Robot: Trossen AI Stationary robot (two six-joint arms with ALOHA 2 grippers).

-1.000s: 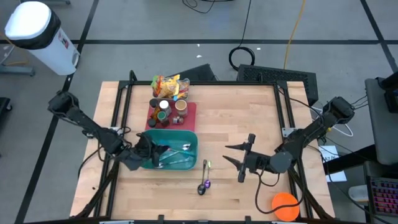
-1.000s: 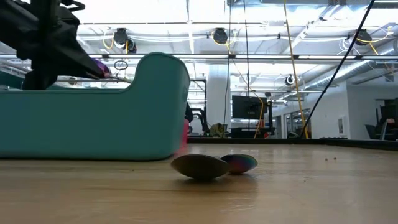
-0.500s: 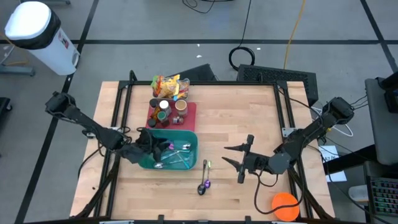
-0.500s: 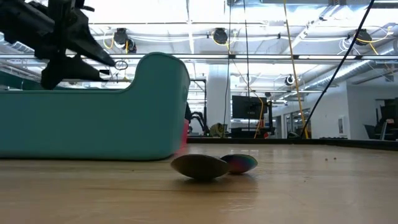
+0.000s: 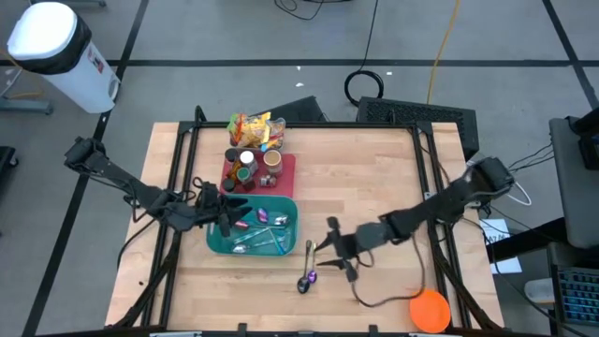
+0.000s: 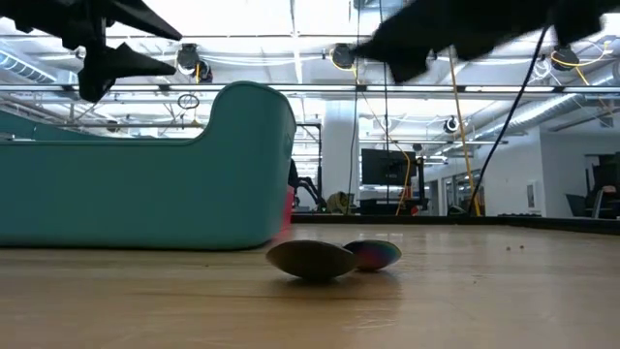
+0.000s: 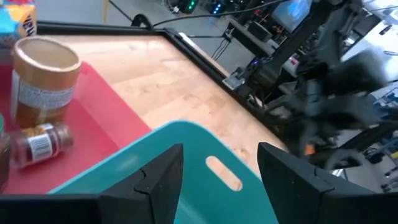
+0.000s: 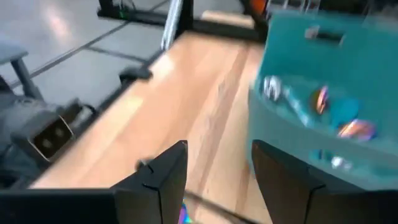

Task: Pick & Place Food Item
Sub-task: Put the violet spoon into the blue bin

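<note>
Now the teal bin on the desk holds several shiny metal spoons, one with a rainbow tint. Two more spoons lie on the wood just right of it. The left end effector hangs spread over the bin's left end, and the right end effector, also spread and empty, is near the loose spoons.

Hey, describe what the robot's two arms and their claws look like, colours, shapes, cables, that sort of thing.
Both arms are slim, dark, jointed links with bulkier rounded joints. The left claw and right claw each end in two black, flat, wedge-shaped fingers with angular faceted edges. Thin black cables run along the arms and loop off them. No markings show on them.
</note>
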